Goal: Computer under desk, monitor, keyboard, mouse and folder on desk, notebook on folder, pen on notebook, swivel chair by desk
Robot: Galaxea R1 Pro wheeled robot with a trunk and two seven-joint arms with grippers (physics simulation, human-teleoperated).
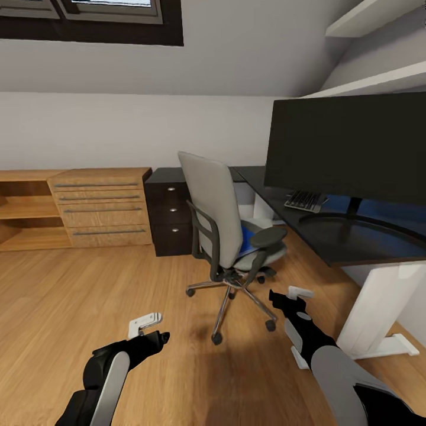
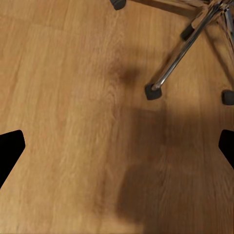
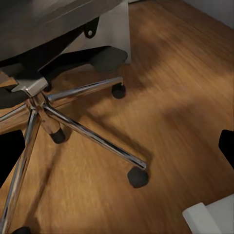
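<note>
The swivel chair [image 1: 216, 219], grey with black armrests, stands on the wood floor left of the desk [image 1: 355, 245], its back turned toward me. A blue folder [image 1: 244, 239] lies on its seat. On the glossy black desk top stands the monitor [image 1: 349, 145], with the keyboard [image 1: 305, 201] behind it. My left gripper [image 1: 152, 331] hangs open over bare floor in front of the chair. My right gripper [image 1: 290, 296] is open near the chair's chrome base [image 3: 73, 122]. One chrome leg with its caster [image 2: 170, 68] lies ahead of the left fingers [image 2: 9, 151].
A black drawer cabinet [image 1: 168, 213] stands behind the chair against the wall. A light-wood dresser with shelves [image 1: 100, 207] runs along the wall at the left. The desk's white leg and T-foot [image 1: 378, 313] stand close to my right arm. Wood floor [image 1: 89, 284] spreads out at the left.
</note>
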